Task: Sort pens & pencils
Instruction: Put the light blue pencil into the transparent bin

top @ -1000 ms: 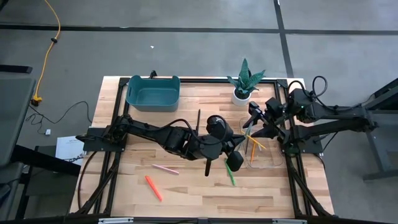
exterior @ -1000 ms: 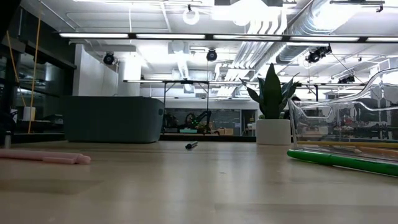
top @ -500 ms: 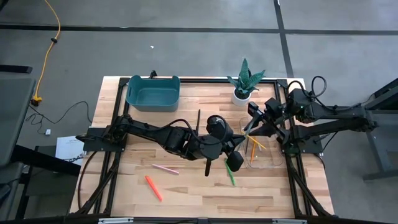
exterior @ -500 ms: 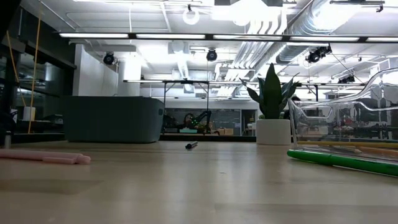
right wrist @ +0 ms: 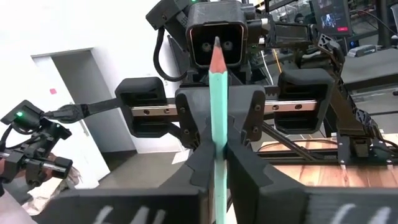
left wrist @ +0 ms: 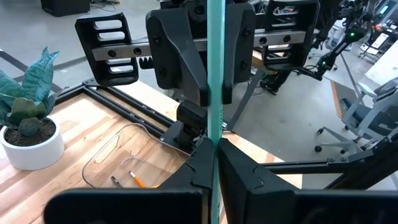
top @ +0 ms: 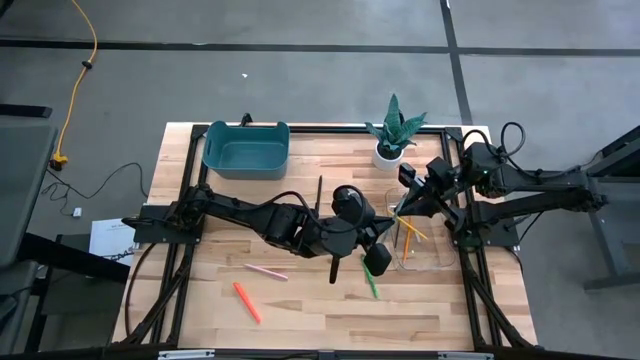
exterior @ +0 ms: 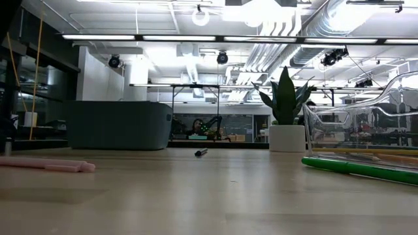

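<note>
The right gripper has closed its jaws on the teal pencil that the left gripper also pinches above the clear tray, so a mistimed release could drop it.

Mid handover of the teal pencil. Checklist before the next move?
1. Right hand shut on the teal pencil: ok.
2. Left hand released the pencil: not ok, it is shut on it.
3. Pencil straight between both hands: ok.
4. Clear tray close by the right hand: ok.
5. Green pen outside the tray: ok, on the table beside it.
</note>
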Robot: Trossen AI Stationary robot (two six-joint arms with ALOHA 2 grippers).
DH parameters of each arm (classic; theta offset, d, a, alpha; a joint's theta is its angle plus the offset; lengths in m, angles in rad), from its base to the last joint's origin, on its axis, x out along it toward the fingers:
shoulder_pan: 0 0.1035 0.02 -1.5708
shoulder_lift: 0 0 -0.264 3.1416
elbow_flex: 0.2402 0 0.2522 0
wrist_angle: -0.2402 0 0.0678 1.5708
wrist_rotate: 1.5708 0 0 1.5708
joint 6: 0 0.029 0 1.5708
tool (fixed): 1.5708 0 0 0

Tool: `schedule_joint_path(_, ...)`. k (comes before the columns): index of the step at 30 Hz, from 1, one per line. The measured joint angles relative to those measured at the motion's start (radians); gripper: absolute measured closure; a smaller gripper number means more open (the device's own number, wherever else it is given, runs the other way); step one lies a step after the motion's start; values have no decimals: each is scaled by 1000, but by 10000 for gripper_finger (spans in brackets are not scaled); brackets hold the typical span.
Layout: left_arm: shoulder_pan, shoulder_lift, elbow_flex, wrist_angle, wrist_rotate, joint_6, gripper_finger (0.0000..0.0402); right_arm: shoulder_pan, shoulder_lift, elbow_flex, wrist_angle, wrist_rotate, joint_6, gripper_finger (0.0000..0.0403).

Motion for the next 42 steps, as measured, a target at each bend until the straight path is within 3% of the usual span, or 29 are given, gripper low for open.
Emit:
schedule_joint_path(6, 0, 0, 0, -2, -7, 0, 384, 0, 0, 0, 0, 10, -3, 398)
schedule_joint_path(18, 0, 0, 0, -40, -7, -8, 243, 0, 0, 0, 2, 13, -3, 400)
schedule_joint_path(25, 0, 0, 0, -147, -15, -76, 218, -17, -6, 0, -38, 16, 29, 400)
schedule_joint_path(32, -2, 1, 0, -185, -6, -80, 228, -157, -82, 0, -249, 15, 25, 400)
schedule_joint_path(42, -2, 1, 0, -285, 33, -78, 231, -298, -203, 0, -760, 35, -36, 400)
